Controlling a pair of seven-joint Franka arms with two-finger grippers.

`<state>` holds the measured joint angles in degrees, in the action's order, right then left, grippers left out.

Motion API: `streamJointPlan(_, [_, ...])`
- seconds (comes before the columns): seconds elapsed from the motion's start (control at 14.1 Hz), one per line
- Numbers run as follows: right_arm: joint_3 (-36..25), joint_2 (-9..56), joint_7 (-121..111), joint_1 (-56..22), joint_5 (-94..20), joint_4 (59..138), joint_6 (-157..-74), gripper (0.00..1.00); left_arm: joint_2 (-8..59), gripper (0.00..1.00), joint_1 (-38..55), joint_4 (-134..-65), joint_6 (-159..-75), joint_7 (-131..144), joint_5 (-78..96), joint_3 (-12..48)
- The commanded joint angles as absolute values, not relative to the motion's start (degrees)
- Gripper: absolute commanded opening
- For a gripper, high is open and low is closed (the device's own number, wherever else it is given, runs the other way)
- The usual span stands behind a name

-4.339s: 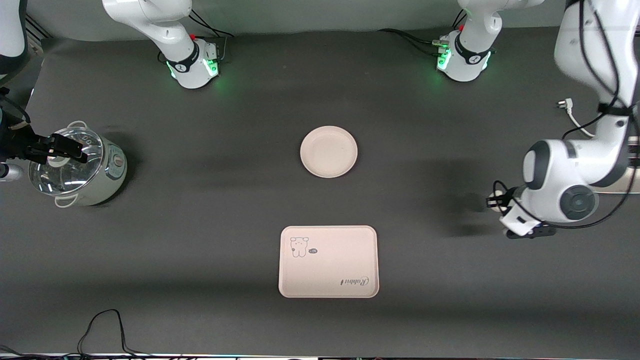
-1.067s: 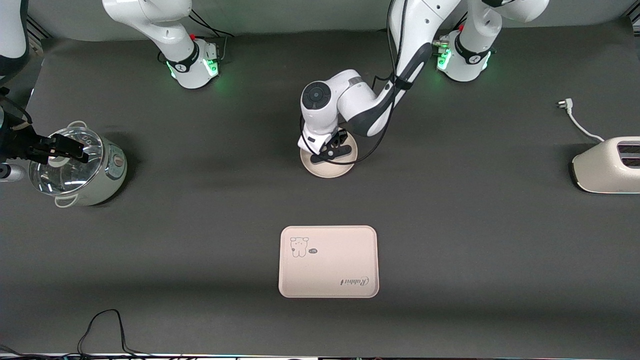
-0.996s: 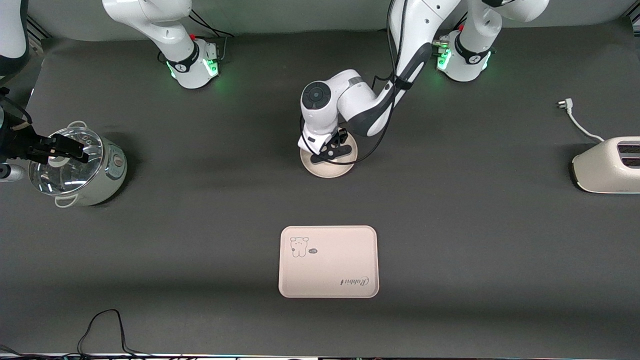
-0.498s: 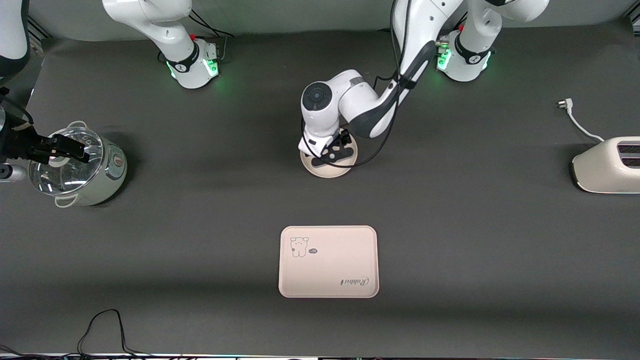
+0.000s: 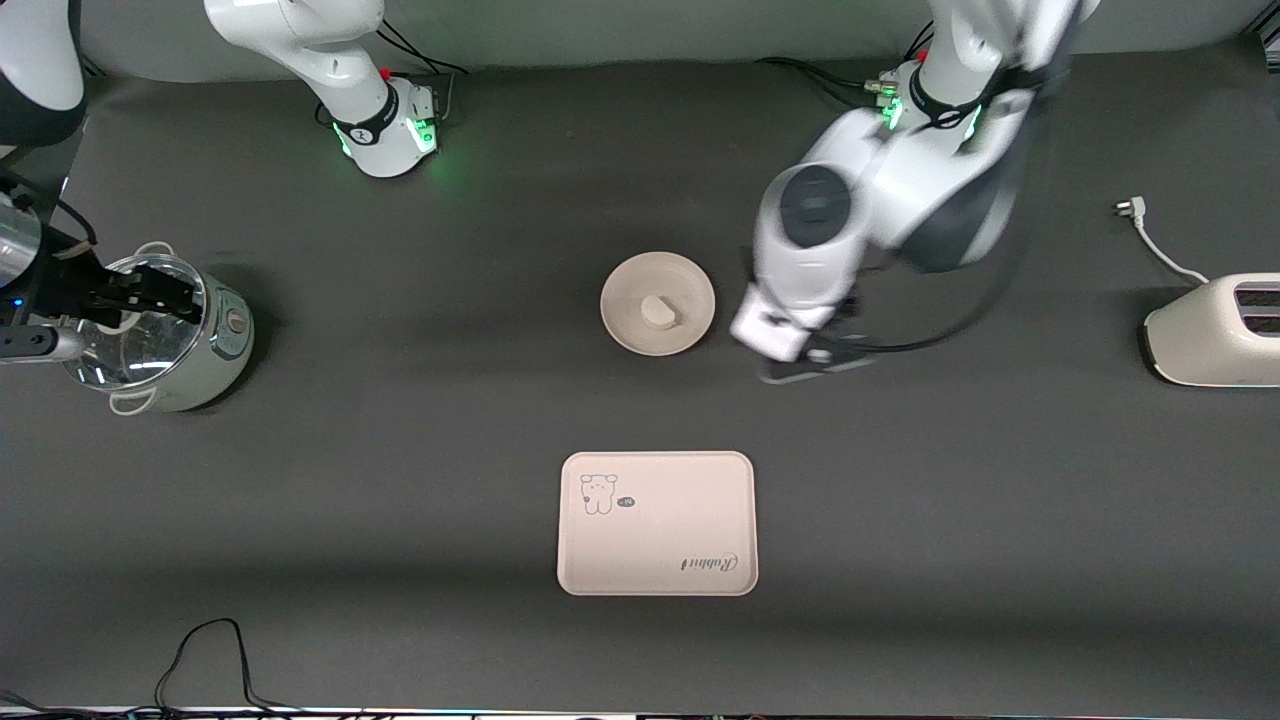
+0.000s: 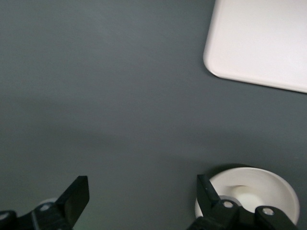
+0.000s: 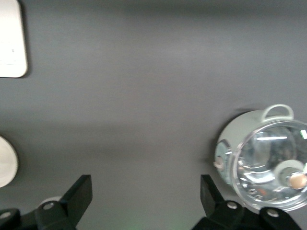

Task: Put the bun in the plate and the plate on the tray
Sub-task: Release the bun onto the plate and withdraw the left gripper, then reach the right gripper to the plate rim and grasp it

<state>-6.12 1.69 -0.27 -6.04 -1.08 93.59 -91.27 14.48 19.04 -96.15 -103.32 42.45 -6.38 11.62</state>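
Spread and empty, the left end effector [image 5: 815, 362] hung over bare worktop [image 5: 400, 500] beside the plate [image 5: 626, 330], toward the left arm's end; letting go of the bun probably explained the wide fingers. Nearest the front camera, close to the worktop's front edge, lay the tray [image 5: 700, 500], unloaded and well apart from the plate. Farther off, mid-worktop, the bun [image 5: 658, 311] sat in the plate, so carrying the plate to the tray appeared to remain. Waiting at the right arm's end, the right end effector [image 5: 150, 292] hovered spread over the glass-lidded cooking pot [image 5: 215, 350]. A toaster [image 5: 1215, 330] stood at the left arm's edge.
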Motion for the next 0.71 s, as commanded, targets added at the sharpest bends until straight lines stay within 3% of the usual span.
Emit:
streamJointPlan(0.0, [-6.24,-3.07,7.09,-11.75,-2.72,97.9,-91.49,1.0,8.37,1.0,11.27,-98.26,-99.68,31.67,-5.27,12.31])
streamJointPlan(0.21, [-6.15,-4.04,16.4,-19.75,-3.77,98.09,-91.58,1.0,4.58,1.0,4.42,-97.48,-97.13,24.12,-5.19,12.13])
streamJointPlan(0.64, [-6.15,-1.94,36.45,-36.97,-7.47,98.26,-97.89,1.0,4.66,1.0,-7.9,-94.13,-94.48,11.88,-4.39,12.04])
